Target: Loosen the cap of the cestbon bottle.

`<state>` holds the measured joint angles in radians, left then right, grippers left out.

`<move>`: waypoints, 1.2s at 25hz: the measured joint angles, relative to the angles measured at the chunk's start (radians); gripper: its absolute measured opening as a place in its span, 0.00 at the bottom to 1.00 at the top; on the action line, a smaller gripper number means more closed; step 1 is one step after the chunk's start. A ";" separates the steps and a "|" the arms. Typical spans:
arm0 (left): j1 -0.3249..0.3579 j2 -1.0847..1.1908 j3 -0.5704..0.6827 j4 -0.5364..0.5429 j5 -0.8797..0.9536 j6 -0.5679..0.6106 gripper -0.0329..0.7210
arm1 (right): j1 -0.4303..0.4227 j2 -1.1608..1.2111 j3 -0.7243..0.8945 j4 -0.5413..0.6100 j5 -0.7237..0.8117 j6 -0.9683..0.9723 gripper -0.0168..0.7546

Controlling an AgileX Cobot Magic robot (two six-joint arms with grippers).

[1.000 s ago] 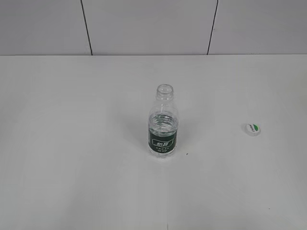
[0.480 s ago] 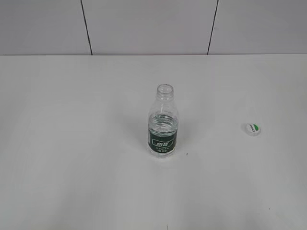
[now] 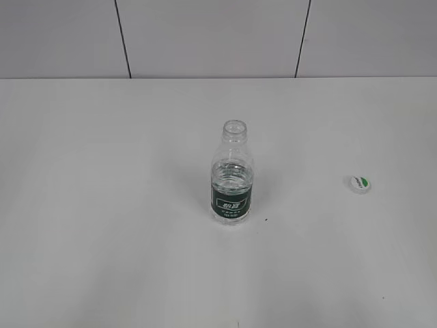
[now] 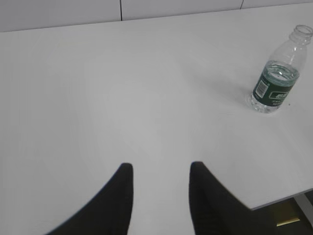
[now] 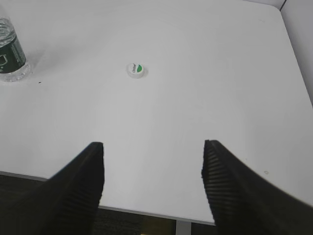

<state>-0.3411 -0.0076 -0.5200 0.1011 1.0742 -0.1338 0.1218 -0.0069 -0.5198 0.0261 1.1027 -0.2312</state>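
Note:
The cestbon bottle (image 3: 232, 179) stands upright mid-table, clear with a dark green label band, its neck open with no cap on it. It also shows in the left wrist view (image 4: 278, 78) and at the left edge of the right wrist view (image 5: 11, 54). The white cap (image 3: 360, 183) with its green patch lies on the table to the bottle's right; it also shows in the right wrist view (image 5: 136, 70). My left gripper (image 4: 161, 169) is open and empty, far from the bottle. My right gripper (image 5: 152, 149) is open and empty, above the table's near edge, well short of the cap. Neither gripper shows in the exterior view.
The white table (image 3: 102, 205) meets a pale panelled wall (image 3: 205, 34) with dark seams at the back. The table's near edge and a support leg (image 5: 183, 227) show below my right gripper. The table's corner edge (image 4: 279, 198) shows at the lower right of the left wrist view.

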 joint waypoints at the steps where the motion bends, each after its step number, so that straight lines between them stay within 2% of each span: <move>1: 0.000 0.000 0.000 0.000 0.000 0.000 0.37 | 0.000 0.000 0.002 -0.001 -0.001 0.001 0.65; 7: 0.025 0.000 0.000 0.000 -0.002 0.000 0.37 | -0.001 0.000 0.003 -0.004 -0.006 0.002 0.65; 14: 0.258 0.000 0.000 0.001 -0.002 0.000 0.37 | -0.084 0.000 0.003 -0.004 -0.007 0.003 0.65; 18: 0.378 0.000 0.000 0.001 -0.002 0.000 0.37 | -0.095 0.000 0.003 -0.004 -0.007 0.003 0.65; 27: 0.395 0.000 0.000 -0.002 -0.002 0.013 0.37 | -0.095 0.000 0.003 -0.006 -0.007 0.003 0.65; 30: 0.395 0.000 0.000 -0.072 -0.003 0.143 0.36 | -0.095 0.000 0.003 -0.006 -0.007 0.004 0.65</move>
<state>0.0543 -0.0076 -0.5200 0.0289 1.0711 0.0089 0.0273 -0.0069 -0.5167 0.0199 1.0959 -0.2272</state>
